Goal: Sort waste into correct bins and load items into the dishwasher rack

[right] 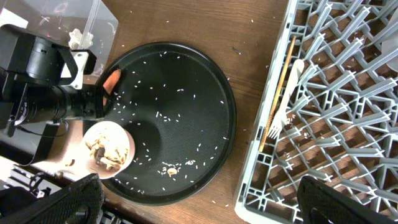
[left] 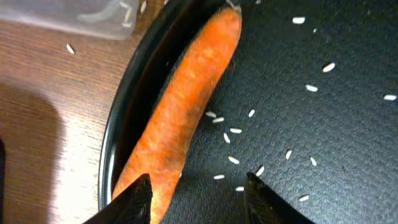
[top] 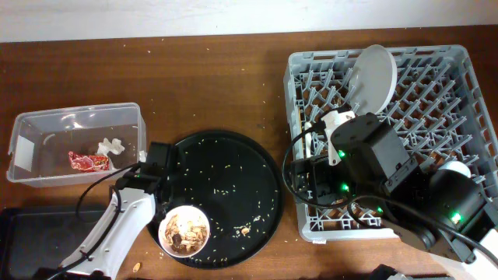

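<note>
No text, label, brand, number or sign is legible in any view; the red snack wrapper [top: 88, 161] lying in the clear tub [top: 78, 110] carries pale printing, too small and blurred to read.

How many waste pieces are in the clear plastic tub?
2: a red snack wrapper on its floor, and a crumpled white tissue just beside it. None looks hidden.

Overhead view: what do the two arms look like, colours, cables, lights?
The left arm has a white link, a black wrist block and a looping black cable. The right arm is black and boxy, with small green lights and black cables. Wrist views show black end effector fingers.
</note>
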